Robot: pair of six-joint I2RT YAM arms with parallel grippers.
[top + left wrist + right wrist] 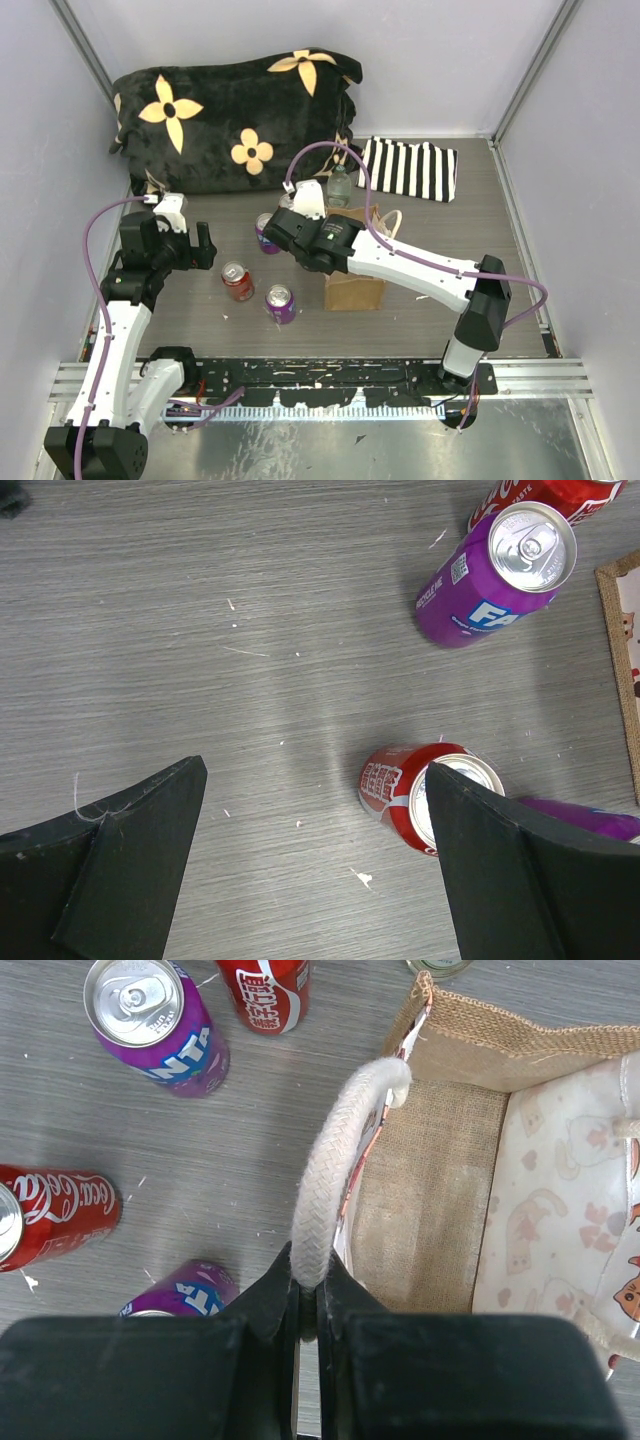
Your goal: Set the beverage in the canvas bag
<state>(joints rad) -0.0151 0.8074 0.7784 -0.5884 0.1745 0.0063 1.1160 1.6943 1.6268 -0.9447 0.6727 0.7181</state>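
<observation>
The tan canvas bag (355, 290) stands mid-table; in the right wrist view its open burlap inside (430, 1190) shows. My right gripper (308, 1270) is shut on its cream handle (335, 1160); in the top view it (322, 243) sits over the bag's left rim. Several drink cans stand left of the bag: a red can (237, 281), a purple can (280, 303), and another purple can (264, 233) half hidden by the right arm. My left gripper (315, 870) is open above the table, with a red can (400, 790) at its right finger; in the top view it (200, 245) is up-left of the red can.
A clear water bottle (340, 187) stands behind the bag. A black-and-white striped cloth (410, 170) lies at the back right. A black blanket with yellow flowers (230, 110) fills the back left. Grey walls close in both sides. The bag's edge (620, 650) shows in the left wrist view.
</observation>
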